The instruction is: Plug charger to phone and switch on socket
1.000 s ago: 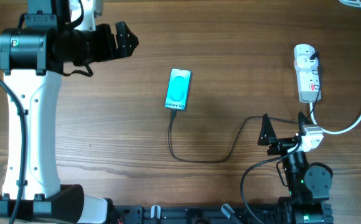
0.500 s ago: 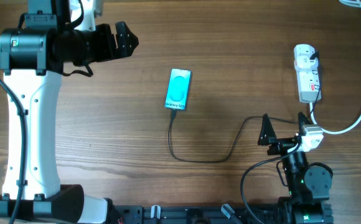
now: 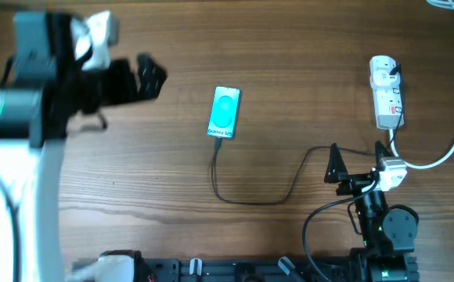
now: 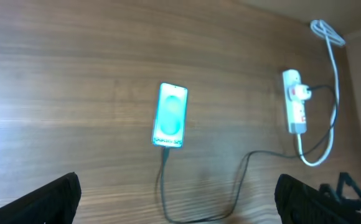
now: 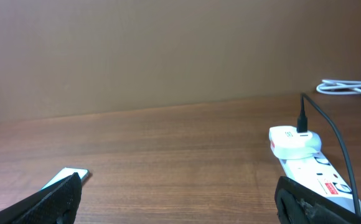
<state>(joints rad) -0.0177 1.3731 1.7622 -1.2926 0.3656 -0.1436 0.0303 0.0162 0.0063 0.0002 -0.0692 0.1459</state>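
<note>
The phone point(image 3: 225, 112) lies flat mid-table with its turquoise screen up; it also shows in the left wrist view point(image 4: 170, 115). The thin black charger cable point(image 3: 246, 201) meets the phone's lower end, loops toward me and runs right toward the socket point(image 3: 386, 102), a white power strip at the right. My left gripper point(image 3: 152, 75) is open and empty, high above the table left of the phone, and its fingertips point(image 4: 53, 200) are wide apart. My right gripper point(image 3: 358, 162) is open and empty, just in front of the socket point(image 5: 314, 163).
A thicker white lead point(image 3: 448, 153) curves from the socket off the far right edge. A white adapter point(image 5: 294, 140) with a black plug sits on the strip's far end. A corner of the phone point(image 5: 68, 175) shows low left in the right wrist view.
My left arm has moved a little nearer, blurred in motion, still open. The right arm, phone, cable and socket have not moved.
</note>
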